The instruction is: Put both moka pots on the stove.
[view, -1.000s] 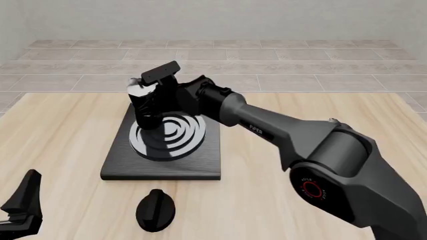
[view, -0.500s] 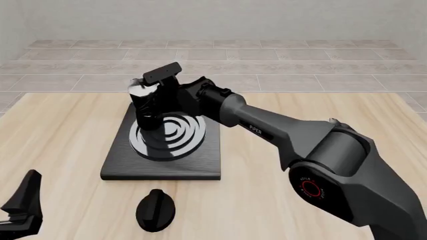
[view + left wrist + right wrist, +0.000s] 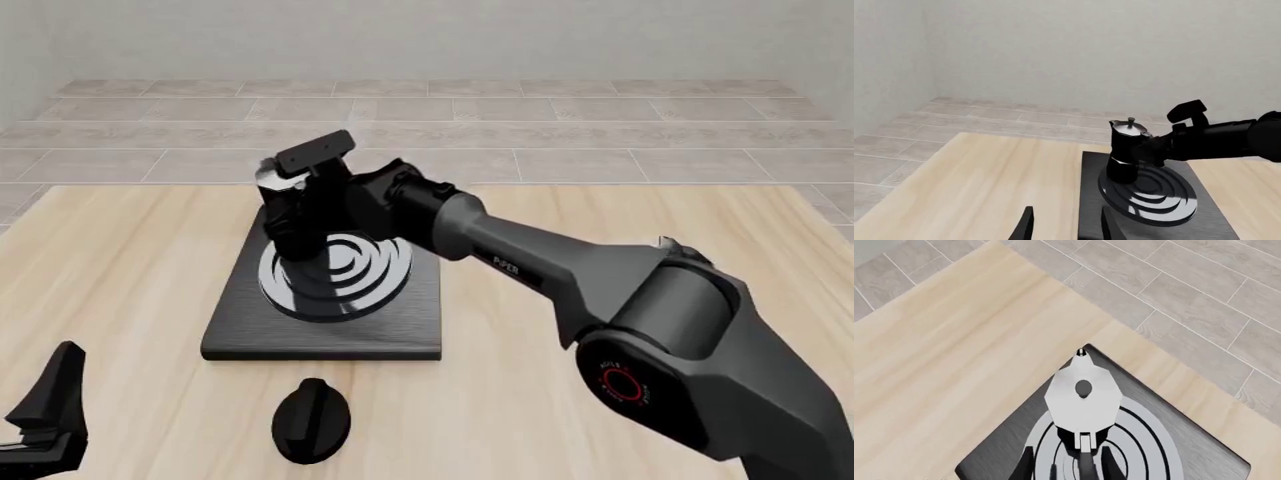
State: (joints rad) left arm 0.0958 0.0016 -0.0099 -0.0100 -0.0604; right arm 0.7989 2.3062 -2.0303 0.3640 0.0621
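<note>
**A:** Starting at your left: where is your left gripper point(image 3: 40, 420)?

**B:** Low at the near left corner of the light wooden table point(image 3: 120, 300), well apart from everything. In the left wrist view its two fingertips point(image 3: 1026, 227) stand apart with nothing between them, so it is spread and empty.

**A:** Next along?

**B:** The black oval knob point(image 3: 311, 420) lies on the table just in front of the stove point(image 3: 334, 335). It is not part of your job.

**A:** And the stove?

**B:** One moka pot point(image 3: 287, 215) stands upright on the far left part of the ring burner point(image 3: 350, 275), its silvery lid point(image 3: 1083, 390) seen from straight above in the right wrist view. That pot looks delivered, or all but.

**A:** Has your right gripper point(image 3: 1066, 465) let go?

**B:** I cannot tell. Its fingers sit on either side of the pot's handle point(image 3: 1084, 441), close in, but the frames do not show whether they press on it or stand just clear.

**A:** What is left?

**B:** By my reckoning, about half. The second moka pot's top peeks out from behind the right arm in the front view; the arm is hiding the rest of it. You would need to free this pot, then grasp and carry the other.
</note>
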